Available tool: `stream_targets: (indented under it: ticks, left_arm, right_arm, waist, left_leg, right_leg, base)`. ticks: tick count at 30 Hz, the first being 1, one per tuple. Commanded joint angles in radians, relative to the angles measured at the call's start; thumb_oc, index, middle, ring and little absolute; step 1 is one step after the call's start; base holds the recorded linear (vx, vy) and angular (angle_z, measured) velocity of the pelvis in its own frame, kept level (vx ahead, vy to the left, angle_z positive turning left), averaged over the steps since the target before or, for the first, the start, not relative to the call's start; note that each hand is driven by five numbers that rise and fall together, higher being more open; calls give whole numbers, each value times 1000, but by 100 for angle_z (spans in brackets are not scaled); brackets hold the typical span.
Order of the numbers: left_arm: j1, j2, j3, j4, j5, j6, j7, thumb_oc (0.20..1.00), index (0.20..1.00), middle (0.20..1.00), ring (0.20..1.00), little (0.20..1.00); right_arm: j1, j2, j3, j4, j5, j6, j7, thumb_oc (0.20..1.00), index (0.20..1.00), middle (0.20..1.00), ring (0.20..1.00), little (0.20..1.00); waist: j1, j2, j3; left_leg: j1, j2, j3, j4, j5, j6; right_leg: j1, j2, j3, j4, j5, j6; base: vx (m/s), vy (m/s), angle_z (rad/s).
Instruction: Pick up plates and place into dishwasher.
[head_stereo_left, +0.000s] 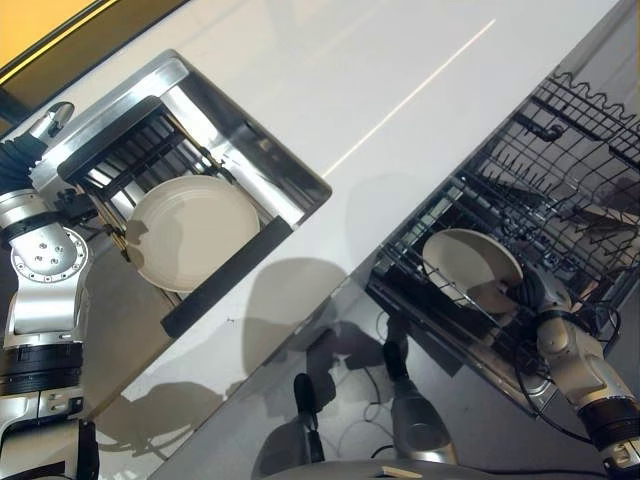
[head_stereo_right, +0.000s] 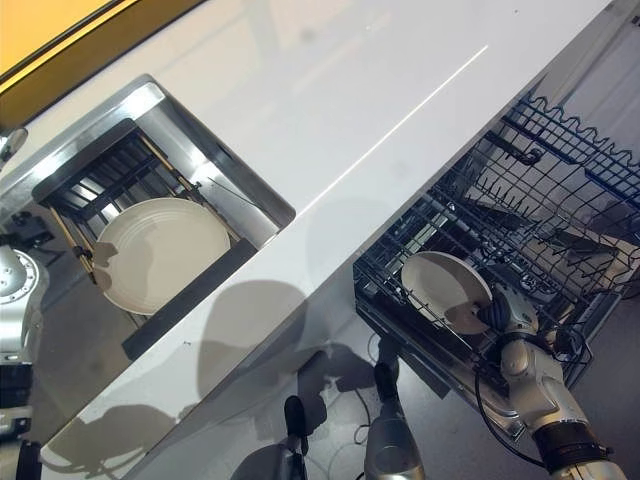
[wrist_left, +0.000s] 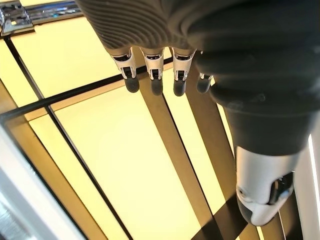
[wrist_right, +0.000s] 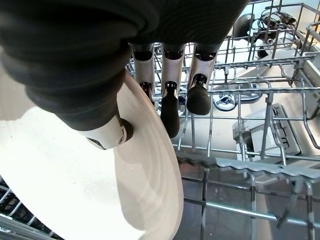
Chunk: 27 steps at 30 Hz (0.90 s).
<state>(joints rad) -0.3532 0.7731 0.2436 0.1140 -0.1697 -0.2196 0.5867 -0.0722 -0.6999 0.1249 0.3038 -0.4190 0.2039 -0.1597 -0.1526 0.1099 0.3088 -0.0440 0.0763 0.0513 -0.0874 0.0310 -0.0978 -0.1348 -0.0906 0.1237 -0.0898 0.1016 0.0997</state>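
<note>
A cream plate (head_stereo_left: 468, 264) stands on edge in the lower dishwasher rack (head_stereo_left: 560, 165), among its wire tines. My right hand (head_stereo_left: 531, 291) is shut on this plate. In the right wrist view the thumb (wrist_right: 108, 135) presses the plate's face (wrist_right: 75, 190) and the fingers (wrist_right: 170, 107) reach behind its rim. A second cream plate (head_stereo_left: 190, 232) lies flat in the dark drying rack (head_stereo_left: 112, 143) inside the steel sink (head_stereo_left: 262, 165). My left hand (head_stereo_left: 44, 122) hangs beyond the sink's far left corner, its fingers (wrist_left: 153, 70) relaxed and holding nothing.
A white counter (head_stereo_left: 390, 90) runs between the sink and the pulled-out dishwasher rack. The dishwasher's wire basket (wrist_right: 260, 125) has several upright tines and a grey fitting beside the held plate. Yellow panels with dark strips (wrist_left: 115, 150) lie beyond the left hand.
</note>
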Motion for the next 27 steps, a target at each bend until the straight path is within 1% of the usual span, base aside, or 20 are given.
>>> stream_targets:
  ticks: [1, 3, 4, 5, 6, 7, 10, 14, 16, 19, 21, 23, 27]
  left_arm:
    - [-45, 67, -10, 39, 7, -9, 7, 1000, 1000, 1000, 1000, 1000]
    - [-38, 69, -7, 38, 7, -3, -5, 1000, 1000, 1000, 1000, 1000]
    - [-32, 70, -3, 36, 8, 5, -12, 1000, 1000, 1000, 1000, 1000]
    - [-24, 70, 1, 33, 8, 10, -18, 1000, 1000, 1000, 1000, 1000]
    - [-14, 69, 8, 34, 9, 12, -23, 1000, 1000, 1000, 1000, 1000]
    - [-7, 67, 11, 37, 13, 11, -27, 1000, 1000, 1000, 1000, 1000]
    - [19, 67, 19, 50, 25, 4, -41, 1000, 1000, 1000, 1000, 1000]
    - [65, 64, 42, 28, 34, 24, -69, 1000, 1000, 1000, 1000, 1000]
    - [88, 64, 53, 24, 43, 44, -95, 1000, 1000, 1000, 1000, 1000]
    - [126, 67, 51, 33, 95, 78, -149, 1000, 1000, 1000, 1000, 1000]
    - [137, 95, 42, 47, 123, 105, -181, 1000, 1000, 1000, 1000, 1000]
    - [137, 119, 34, 61, 121, 113, -196, 1000, 1000, 1000, 1000, 1000]
    - [145, 142, 16, 83, 153, 119, -249, 1000, 1000, 1000, 1000, 1000]
  right_arm:
    - [51, 35, 76, 71, -12, 52, -13, 200, 200, 200, 200, 200]
    - [59, 45, 71, 73, -6, 50, -24, 200, 200, 200, 200, 200]
    - [68, 53, 65, 69, -4, 55, -34, 432, 432, 432, 432, 432]
    - [74, 61, 59, 64, -3, 61, -41, 699, 699, 699, 699, 699]
    - [82, 69, 53, 60, -2, 69, -50, 937, 937, 937, 937, 937]
    - [86, 75, 49, 59, -2, 73, -55, 1000, 1000, 1000, 1000, 1000]
    - [99, 81, 27, 69, 6, 73, -75, 1000, 1000, 1000, 1000, 1000]
    - [134, 86, -22, 47, 7, 74, -99, 1000, 1000, 1000, 1000, 1000]
    - [144, 86, -51, 28, 8, 77, -110, 1000, 1000, 1000, 1000, 1000]
    - [159, 78, -91, -8, -1, 75, -109, 1000, 1000, 1000, 1000, 1000]
    - [165, 58, -122, -42, 0, 76, -107, 1000, 1000, 1000, 1000, 1000]
    - [170, 31, -158, -85, 12, 76, -96, 1000, 1000, 1000, 1000, 1000]
    - [186, -3, -218, -167, 27, 63, -107, 1000, 1000, 1000, 1000, 1000]
  waist:
    - [11, -23, -22]
    - [14, -30, -29]
    - [15, -36, -36]
    - [17, -42, -41]
    - [19, -49, -48]
    - [19, -53, -52]
    - [23, -59, -66]
    - [26, -67, -86]
    - [29, -70, -96]
    - [28, -70, -110]
    - [24, -67, -119]
    - [16, -64, -124]
    - [1, -52, -133]
  left_leg:
    - [-76, -41, -46, 48, 34, 34]
    - [-72, -41, -48, 48, 31, 36]
    - [-68, -40, -49, 48, 30, 38]
    - [-64, -39, -50, 47, 29, 38]
    - [-60, -38, -51, 45, 28, 39]
    - [-57, -37, -52, 46, 26, 39]
    - [-46, -34, -53, 50, 22, 39]
    - [-29, -31, -56, 52, 15, 42]
    - [-21, -29, -60, 52, 14, 42]
    - [-9, -27, -61, 49, 12, 42]
    - [0, -25, -58, 47, 12, 41]
    - [7, -23, -55, 44, 11, 40]
    - [22, -22, -51, 34, 14, 40]
  right_leg:
    - [-36, 11, -9, 87, -33, -21]
    - [-29, 12, -11, 87, -34, -21]
    - [-25, 12, -11, 87, -35, -21]
    - [-21, 13, -13, 86, -34, -20]
    - [-16, 14, -14, 84, -34, -20]
    - [-13, 15, -15, 84, -35, -20]
    - [1, 18, -18, 85, -37, -21]
    - [22, 23, -18, 81, -40, -21]
    - [32, 25, -19, 80, -41, -20]
    - [43, 28, -19, 79, -43, -19]
    - [49, 29, -17, 79, -43, -18]
    - [52, 30, -15, 81, -46, -17]
    - [54, 37, -1, 88, -50, -18]
  base:
    - [0, 0, 0]
    - [24, -25, 3]
    - [35, -41, 3]
    - [44, -56, 3]
    - [41, -46, 6]
    - [46, -39, 7]
    - [57, -8, 8]
    - [70, -13, 7]
    - [69, -10, 3]
    - [60, 5, 2]
    - [56, 15, 0]
    - [49, 25, 0]
    - [43, 35, -1]
